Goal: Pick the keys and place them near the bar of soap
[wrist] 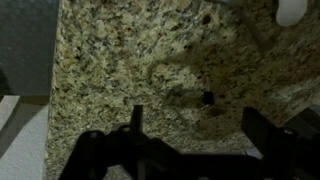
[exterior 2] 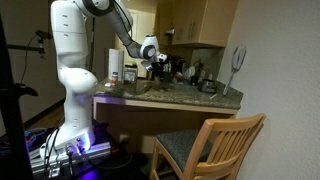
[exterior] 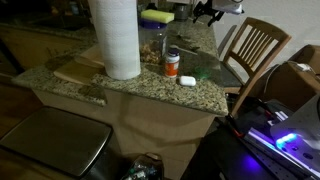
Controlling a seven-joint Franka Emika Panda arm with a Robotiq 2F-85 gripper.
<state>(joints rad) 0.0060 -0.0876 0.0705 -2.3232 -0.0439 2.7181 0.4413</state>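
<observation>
– Gripper (wrist: 192, 118) first: how does it stand?
– Jaws spread wide with nothing between them. It hangs over the granite counter (wrist: 110, 60), pointing down at bare stone.
– And the keys?
– I can't pick them out for certain. In the wrist view a small dark spot (wrist: 208, 98) lies on the stone just ahead of the jaws. That may be them, but it is too small and dim to tell. Neither exterior view shows them clearly.
– The soap, then?
– The bar of soap (exterior: 187, 80) lies flat, not far from the counter's edge and just beside the orange pill bottle (exterior: 172, 63). Beyond those stands the paper towel roll (exterior: 122, 40), and the yellow-green sponge (exterior: 157, 16) sits on the lid of the clear tub.
– What could go wrong from here?
– If that spot is only a fleck in the granite, the jaws would close on nothing. Keys would lie low on hard stone, so I'd expect the fingertips to scrape or skid over them rather than get under. A loose bunch would also dangle, and swung in low beside the soap it could tip the pill bottle. Let go too near the edge, it could slide off the counter.
</observation>
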